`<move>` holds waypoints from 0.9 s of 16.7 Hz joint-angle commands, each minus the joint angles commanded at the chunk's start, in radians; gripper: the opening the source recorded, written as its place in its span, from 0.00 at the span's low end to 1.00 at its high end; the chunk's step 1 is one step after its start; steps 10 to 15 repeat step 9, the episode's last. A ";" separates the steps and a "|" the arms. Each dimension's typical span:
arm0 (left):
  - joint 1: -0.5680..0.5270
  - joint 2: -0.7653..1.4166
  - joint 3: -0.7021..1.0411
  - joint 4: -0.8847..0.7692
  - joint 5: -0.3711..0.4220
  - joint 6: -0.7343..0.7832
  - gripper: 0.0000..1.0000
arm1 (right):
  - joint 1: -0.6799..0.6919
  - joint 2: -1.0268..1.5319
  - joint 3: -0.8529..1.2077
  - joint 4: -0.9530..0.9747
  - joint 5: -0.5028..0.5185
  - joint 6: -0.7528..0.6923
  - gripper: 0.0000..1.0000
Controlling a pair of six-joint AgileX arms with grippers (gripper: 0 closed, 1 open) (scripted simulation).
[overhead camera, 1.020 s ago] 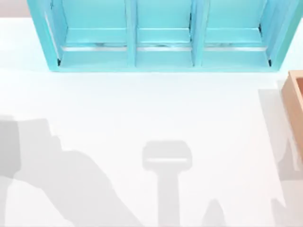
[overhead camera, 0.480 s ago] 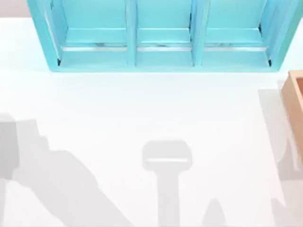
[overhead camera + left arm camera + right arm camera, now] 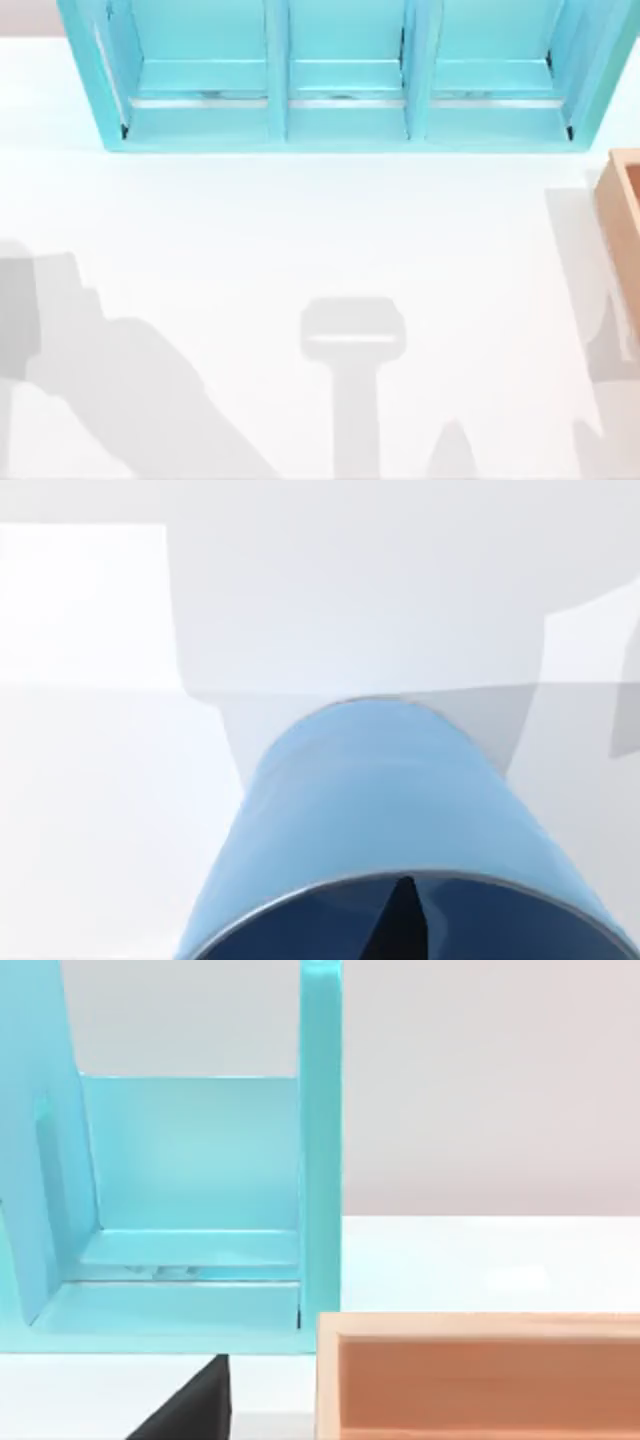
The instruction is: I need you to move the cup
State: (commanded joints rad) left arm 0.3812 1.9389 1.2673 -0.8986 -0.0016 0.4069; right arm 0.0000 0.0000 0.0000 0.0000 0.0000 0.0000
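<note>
The table (image 3: 320, 240) is a wide white surface with a turquoise shelf unit (image 3: 345, 75) of three open bays along its far edge and a tan wooden box (image 3: 625, 215) at its right edge. From the left wrist view the cup (image 3: 385, 810) sits very close under the camera, its mouth toward the lens, with one dark fingertip (image 3: 400, 925) showing inside the rim; I judge the left gripper has a finger inside the cup, but whether it is clamped on the wall I cannot tell. To do this step well, the carry should stay slow and level, keeping the cup's axis steady, and clear the shelf's front lip before any lowering. The right wrist view faces the shelf's end bay and the box, with a dark fingertip (image 3: 190, 1410) at the picture's edge; its opening I cannot tell. The cup is plain light blue, smooth, round-rimmed, slightly tapered, darker blue inside, without a handle.
</note>
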 joint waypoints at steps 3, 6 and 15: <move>0.000 0.000 0.000 0.000 0.000 0.000 0.98 | 0.000 0.000 0.000 0.000 0.000 0.000 1.00; 0.000 0.000 0.000 0.000 0.000 0.000 1.00 | 0.000 0.000 0.000 0.000 0.000 0.000 1.00; 0.000 0.000 0.000 0.000 0.000 0.000 1.00 | 0.000 0.000 0.000 0.000 0.000 0.000 1.00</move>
